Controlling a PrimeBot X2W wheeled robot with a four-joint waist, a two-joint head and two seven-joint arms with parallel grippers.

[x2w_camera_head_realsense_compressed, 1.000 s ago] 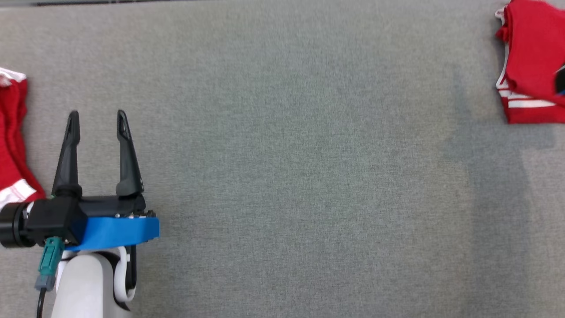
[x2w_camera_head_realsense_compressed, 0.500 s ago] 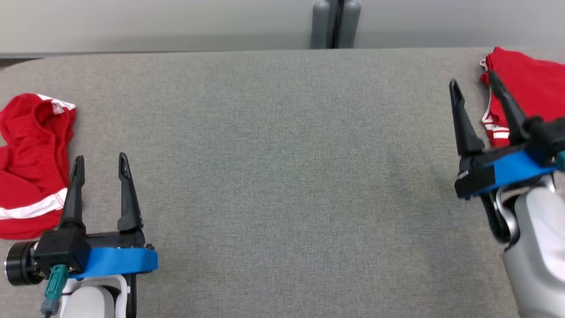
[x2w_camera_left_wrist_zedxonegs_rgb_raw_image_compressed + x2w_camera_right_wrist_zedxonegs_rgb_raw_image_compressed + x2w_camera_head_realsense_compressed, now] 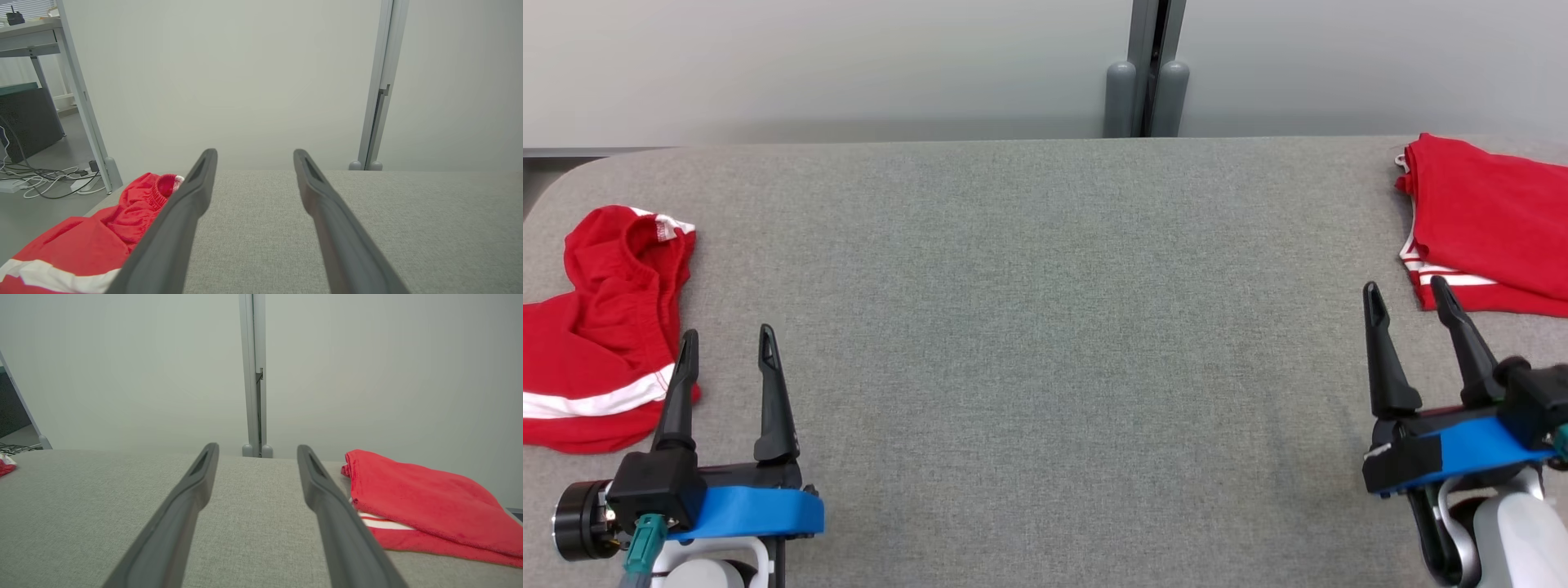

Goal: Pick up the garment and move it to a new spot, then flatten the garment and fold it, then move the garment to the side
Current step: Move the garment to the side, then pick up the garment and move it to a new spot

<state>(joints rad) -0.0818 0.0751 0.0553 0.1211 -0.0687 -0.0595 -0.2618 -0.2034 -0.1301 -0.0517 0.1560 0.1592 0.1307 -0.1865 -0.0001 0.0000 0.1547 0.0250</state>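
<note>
Grey table (image 3: pixel 1045 343); folded garment (image 3: pixel 1494 220) beyond R end effector (image 3: pixel 1405 286), seemingly apart.

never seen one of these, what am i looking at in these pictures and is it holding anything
It is a two-armed robot at a grey table. One picture looks down from its head; the other two look along each arm's two dark fingers from the wrist. Its left pincer and right pincer both stand open and hold nothing. A crumpled garment lies beside the left one; a folded garment lies at the far right. Both are red.
</note>
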